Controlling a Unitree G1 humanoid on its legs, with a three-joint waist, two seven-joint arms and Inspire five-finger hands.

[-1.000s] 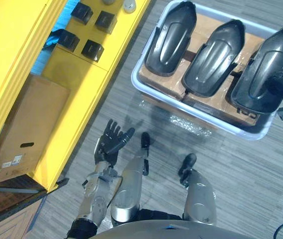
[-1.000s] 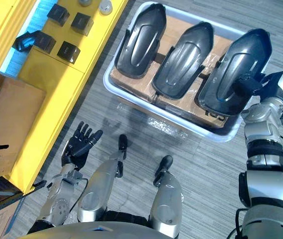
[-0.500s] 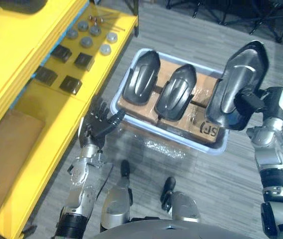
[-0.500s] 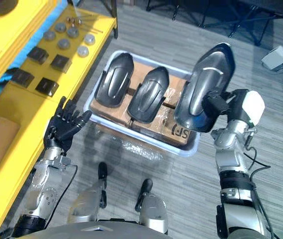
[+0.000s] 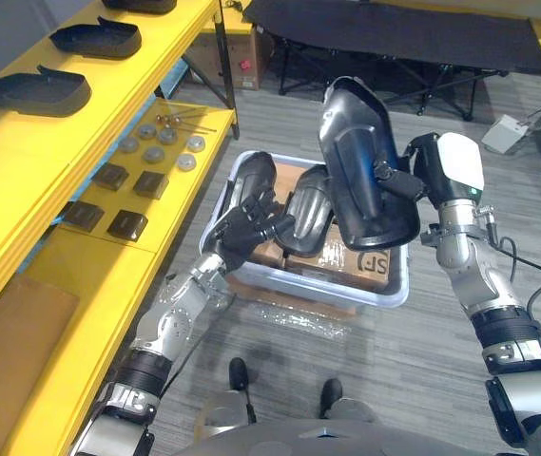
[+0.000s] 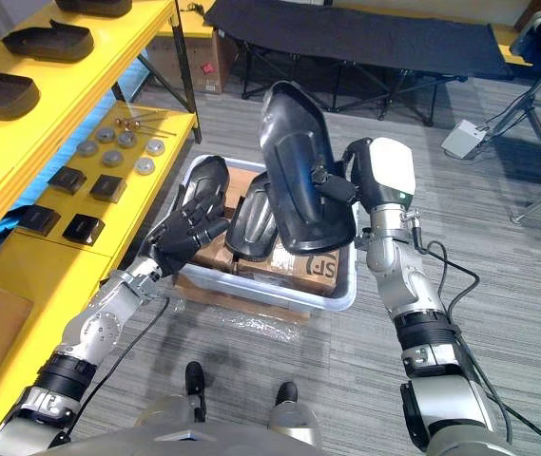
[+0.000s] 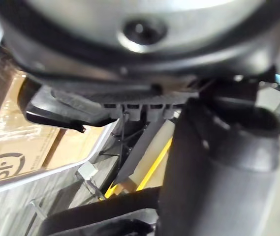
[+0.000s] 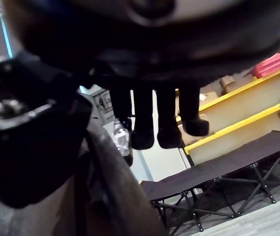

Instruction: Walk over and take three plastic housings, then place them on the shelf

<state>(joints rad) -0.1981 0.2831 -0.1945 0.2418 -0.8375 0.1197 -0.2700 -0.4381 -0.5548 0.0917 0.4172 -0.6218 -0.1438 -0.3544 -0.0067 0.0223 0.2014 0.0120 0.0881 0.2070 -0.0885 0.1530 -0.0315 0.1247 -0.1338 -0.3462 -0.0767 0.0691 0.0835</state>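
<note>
The right hand (image 5: 401, 179) is closed on the side rim of the raised housing (image 5: 356, 157), which is held tilted in the air above the tray (image 5: 384, 296); the left hand (image 5: 249, 224) is seen with fingers spread and loosely bent, closed on nothing, over the left housing (image 5: 257, 177), which lies in the tray beside the middle housing (image 5: 312, 207). The shell is judged thin, stiff and light, but glossy and wide, so a rim hold may twist; a hold on the edge near mid-length is advised. How far the fingers reach behind the rim is hidden; whether the left hand touches its housing cannot be told; the yellow shelf (image 5: 108, 104) is cut off at the side.
</note>
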